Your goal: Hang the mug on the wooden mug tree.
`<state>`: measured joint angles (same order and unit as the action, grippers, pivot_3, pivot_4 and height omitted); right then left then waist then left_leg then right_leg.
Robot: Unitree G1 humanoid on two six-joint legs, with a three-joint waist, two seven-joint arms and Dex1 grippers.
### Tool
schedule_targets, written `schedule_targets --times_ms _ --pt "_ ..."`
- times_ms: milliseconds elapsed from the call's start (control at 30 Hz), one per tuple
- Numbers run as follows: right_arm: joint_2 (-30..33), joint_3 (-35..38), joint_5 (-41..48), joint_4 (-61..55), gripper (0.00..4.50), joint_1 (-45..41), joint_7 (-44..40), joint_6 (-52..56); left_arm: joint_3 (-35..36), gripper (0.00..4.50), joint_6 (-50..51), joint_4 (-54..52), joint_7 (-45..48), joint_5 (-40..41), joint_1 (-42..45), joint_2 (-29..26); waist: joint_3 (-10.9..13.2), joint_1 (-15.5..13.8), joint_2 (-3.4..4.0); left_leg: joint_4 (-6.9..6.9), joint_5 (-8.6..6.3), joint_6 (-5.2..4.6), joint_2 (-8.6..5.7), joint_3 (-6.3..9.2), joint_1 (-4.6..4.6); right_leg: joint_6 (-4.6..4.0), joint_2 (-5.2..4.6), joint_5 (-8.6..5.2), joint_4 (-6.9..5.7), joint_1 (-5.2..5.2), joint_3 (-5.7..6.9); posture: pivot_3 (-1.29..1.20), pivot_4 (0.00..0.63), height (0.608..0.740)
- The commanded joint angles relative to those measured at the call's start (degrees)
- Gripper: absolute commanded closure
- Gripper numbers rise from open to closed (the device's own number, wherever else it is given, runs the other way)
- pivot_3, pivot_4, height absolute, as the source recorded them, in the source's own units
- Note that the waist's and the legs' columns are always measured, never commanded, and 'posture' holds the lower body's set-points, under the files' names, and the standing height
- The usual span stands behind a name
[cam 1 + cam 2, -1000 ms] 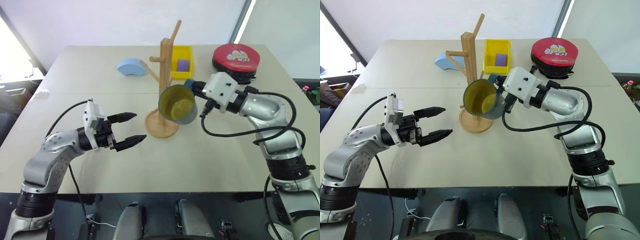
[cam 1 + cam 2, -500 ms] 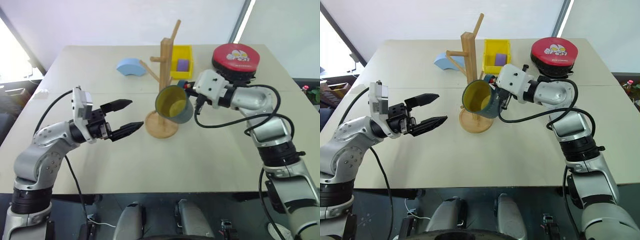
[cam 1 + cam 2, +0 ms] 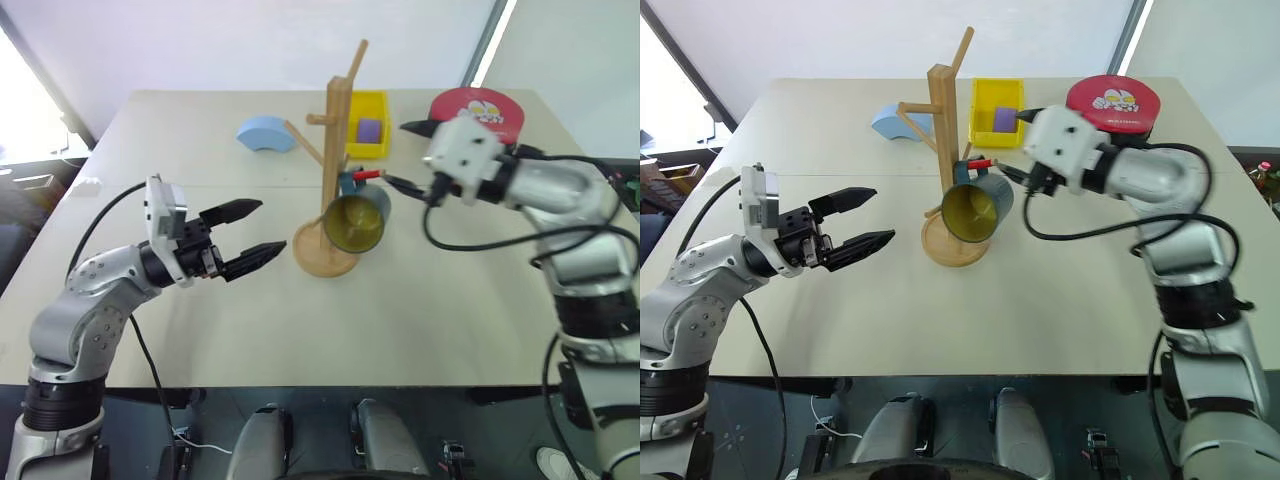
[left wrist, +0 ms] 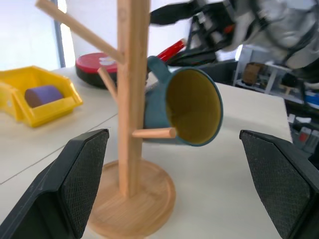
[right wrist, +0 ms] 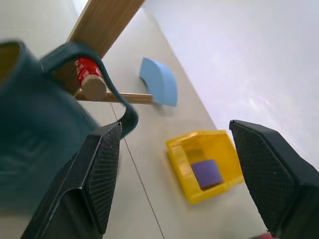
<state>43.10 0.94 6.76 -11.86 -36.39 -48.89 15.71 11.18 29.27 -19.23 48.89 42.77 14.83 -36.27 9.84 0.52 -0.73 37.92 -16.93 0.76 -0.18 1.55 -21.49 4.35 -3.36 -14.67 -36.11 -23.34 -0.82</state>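
The dusty-blue mug with a yellow inside hangs by its loop handle from a red-tipped peg of the wooden mug tree. Its mouth tilts toward me, above the tree's round base. My right gripper stands open just to the right of the handle, apart from the mug. My left gripper is open and holds nothing, level with the mug, to the left of the tree. In the left wrist view the mug hangs beside the post.
Behind the tree stands a yellow bin holding a purple block. A light-blue arch block lies at the back left and a round red case at the back right. The beige table extends toward me.
My right gripper has opened, let go of the mug and moved slightly to the right. The mug now hangs from the peg, swung lower. The left gripper rose slightly.
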Motion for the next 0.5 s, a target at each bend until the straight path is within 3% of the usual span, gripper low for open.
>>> schedule_targets --times_ms 33,167,300,500 --pt "0.21 10.3 7.68 -5.17 0.95 6.52 1.25 6.43 3.27 0.0 -2.54 3.75 -4.7 -4.11 -1.18 0.48 0.0 0.01 -0.01 0.0 -0.01 -0.02 0.0 0.0 0.0 0.0 -0.01 0.0 0.01 0.01 0.0 0.0 0.15 0.735" --pt "-5.64 17.59 15.01 -5.11 0.95 15.54 5.3 10.89 4.48 0.0 -6.96 9.38 -9.89 -9.85 -2.97 2.47 0.0 0.15 -0.03 0.0 -0.02 -0.04 -0.01 -0.03 0.04 0.01 -0.03 0.0 -0.02 0.01 -0.01 0.0 0.15 0.735" --pt "-12.12 17.67 12.11 0.16 0.95 25.49 9.7 4.14 6.37 0.0 -13.32 16.32 -16.19 -15.54 -5.56 6.14 -0.02 0.12 -0.04 -0.02 -0.02 -0.04 0.01 -0.01 0.09 0.02 -0.01 0.01 -0.06 0.02 0.01 0.0 0.15 0.735" --pt "-17.21 16.27 11.0 5.67 0.95 27.97 12.77 -3.65 8.28 0.0 -17.54 19.57 -19.85 -18.09 -8.45 8.68 -0.01 0.17 -0.02 0.0 -0.02 -0.03 0.01 -0.07 0.09 0.09 -0.03 0.05 -0.09 -0.03 -0.03 0.0 0.15 0.735"
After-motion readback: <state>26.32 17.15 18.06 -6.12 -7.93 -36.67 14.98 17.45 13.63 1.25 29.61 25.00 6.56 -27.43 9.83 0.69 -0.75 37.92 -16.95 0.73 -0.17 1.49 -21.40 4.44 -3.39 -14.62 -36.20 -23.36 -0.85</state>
